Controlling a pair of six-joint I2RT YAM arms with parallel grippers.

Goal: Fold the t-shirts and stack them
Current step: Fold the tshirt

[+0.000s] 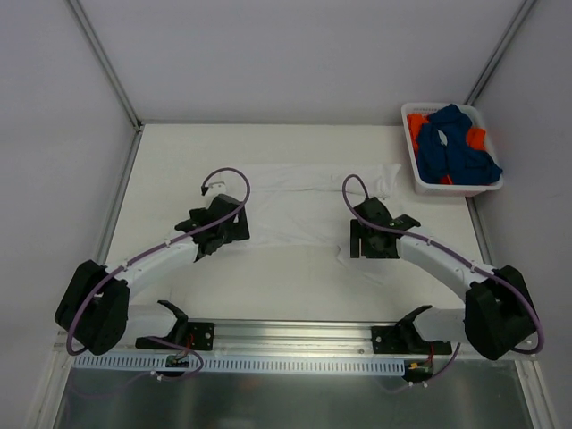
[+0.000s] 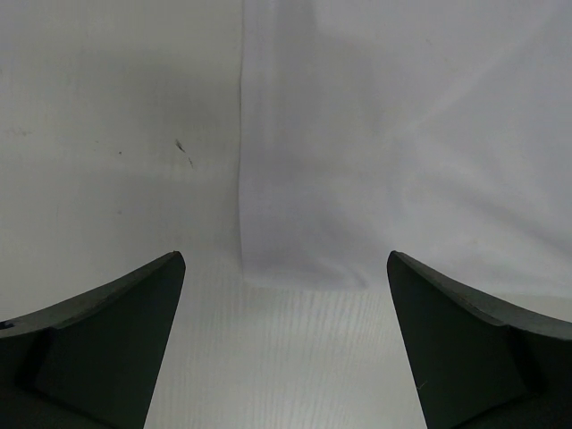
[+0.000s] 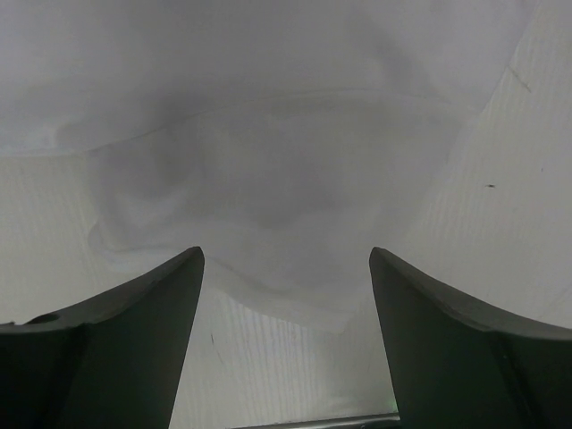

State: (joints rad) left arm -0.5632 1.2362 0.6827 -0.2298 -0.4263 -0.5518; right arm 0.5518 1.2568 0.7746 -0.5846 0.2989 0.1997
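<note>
We're seeing the white t-shirt (image 1: 299, 201) lying flat: one corner sitting btwn fingers of the wide-open left gripper (image 2: 284, 259), a rumpled edge btwn those of the right gripper (image 3: 286, 252), also wide, empty.

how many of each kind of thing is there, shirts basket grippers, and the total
white t-shirt: 1
white basket: 1
blue and orange shirts in the basket: bundled, cannot count
grippers: 2, left gripper and right gripper, both open
total: 4, plus the bundle

**Where everything lies**

One spread t-shirt (image 1: 304, 201) lies mid-table (image 1: 179, 161). My left gripper (image 2: 284, 259) is over its left edge and my right gripper (image 3: 287, 252) over its near right corner. Behind, far right, the basket (image 1: 418, 174) holds the other t-shirts (image 1: 456, 147).
</note>
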